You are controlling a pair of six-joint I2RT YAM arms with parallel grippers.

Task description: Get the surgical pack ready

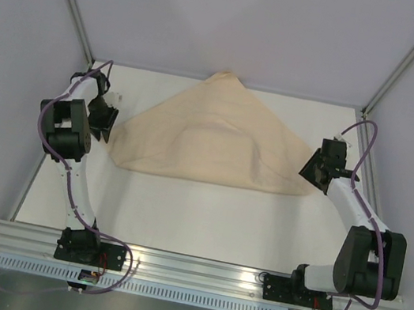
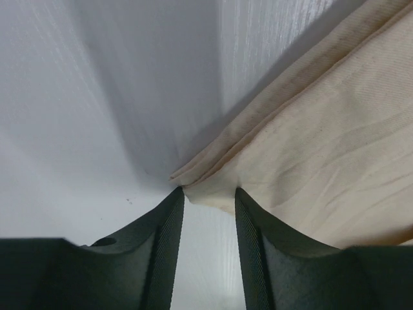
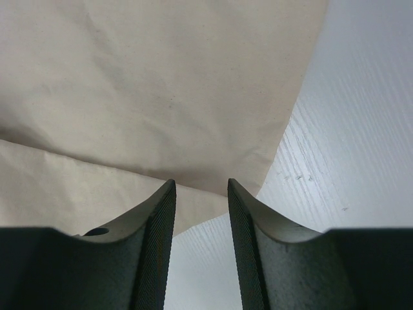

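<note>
The tan wrap sheet [image 1: 213,142] lies folded into a triangle on the white table, with a raised rectangular bump in its middle. The steel tray, clamps, tweezers, gauze and packets are hidden. My left gripper [image 1: 103,122] is open at the sheet's left corner; in the left wrist view the layered corner [image 2: 193,173] lies between my fingertips [image 2: 208,192]. My right gripper [image 1: 313,167] is open at the sheet's right corner; in the right wrist view the folded edge [image 3: 213,184] lies just beyond the fingertips [image 3: 201,186], ungripped.
The white table [image 1: 204,219] is walled by pale panels at the left, right and back. An aluminium rail [image 1: 195,269] with both arm bases runs along the near edge. The sheet's top point [image 1: 227,74] reaches the back wall.
</note>
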